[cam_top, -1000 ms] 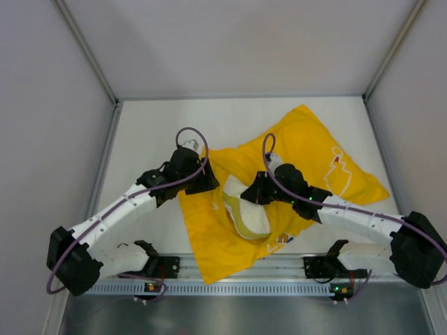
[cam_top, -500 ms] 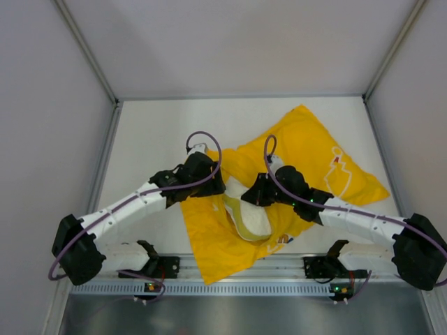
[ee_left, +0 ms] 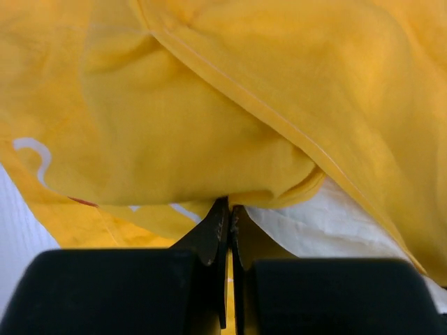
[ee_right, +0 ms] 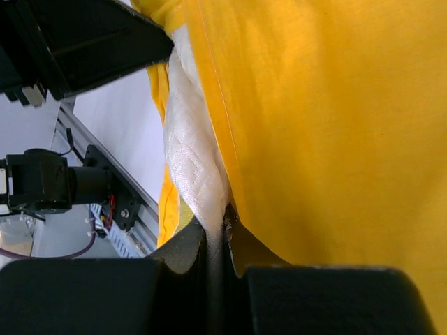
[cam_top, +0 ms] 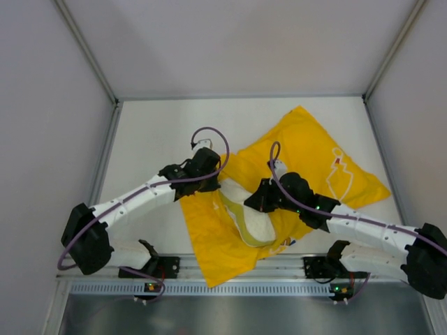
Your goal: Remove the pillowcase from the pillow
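The yellow pillowcase (cam_top: 314, 150) lies crumpled across the middle and right of the table. The cream quilted pillow (cam_top: 250, 218) pokes out of its open end towards the near edge. My left gripper (cam_top: 211, 183) sits at the left side of that opening. In the left wrist view my left gripper (ee_left: 229, 204) is shut on a bunched fold of the pillowcase (ee_left: 209, 105), with the pillow (ee_left: 335, 223) just right of it. My right gripper (cam_top: 253, 204) is at the pillow's exposed end. In the right wrist view my right gripper (ee_right: 222, 216) is shut on the pillow's (ee_right: 188, 160) edge, beside the pillowcase (ee_right: 314, 125).
Bare white table (cam_top: 154, 139) lies left of and behind the fabric. Grey walls close in the sides and back. A metal rail (cam_top: 244, 286) with the arm bases runs along the near edge. The left arm's black wrist (ee_right: 77, 42) hangs close to my right gripper.
My left gripper has shut on the fabric at the pillowcase opening. The right arm has drawn the pillow slightly towards the near edge.
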Controlling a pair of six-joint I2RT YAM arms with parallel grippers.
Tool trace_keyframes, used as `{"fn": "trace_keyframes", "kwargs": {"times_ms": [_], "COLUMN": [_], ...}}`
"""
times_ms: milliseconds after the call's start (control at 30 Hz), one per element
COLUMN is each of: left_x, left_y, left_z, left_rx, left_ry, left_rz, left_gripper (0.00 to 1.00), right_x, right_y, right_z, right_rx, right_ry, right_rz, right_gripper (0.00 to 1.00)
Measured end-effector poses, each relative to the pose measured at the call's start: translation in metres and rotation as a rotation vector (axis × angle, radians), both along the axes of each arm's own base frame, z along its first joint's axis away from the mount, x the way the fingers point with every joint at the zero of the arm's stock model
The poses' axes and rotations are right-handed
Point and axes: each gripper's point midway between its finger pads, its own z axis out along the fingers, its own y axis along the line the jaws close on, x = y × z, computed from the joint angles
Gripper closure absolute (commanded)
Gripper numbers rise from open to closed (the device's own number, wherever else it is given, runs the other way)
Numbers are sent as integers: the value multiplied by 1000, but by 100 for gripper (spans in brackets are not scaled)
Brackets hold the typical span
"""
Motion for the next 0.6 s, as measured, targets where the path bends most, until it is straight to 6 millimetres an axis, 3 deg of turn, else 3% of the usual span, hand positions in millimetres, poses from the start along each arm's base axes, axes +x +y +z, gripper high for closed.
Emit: {"fn": "trace_keyframes", "kwargs": {"times_ms": [100,333,600], "left_x": [12,41,49], "left_y": [11,59,78], "left_z": [5,4,-2], "left_rx": [15,5,-16], "left_ry": [-21,11,56], "left_rz": [31,141,164], "left_gripper": [100,100,100], "right_x": [-5,-13,-27], "right_y": [-5,-21,-37], "right_z": [0,15,30], "right_rx": [-5,40,66], "right_ry": [-7,-70,-99], "right_rz": [-1,-26,-29], "right_gripper": [100,100,100]}}
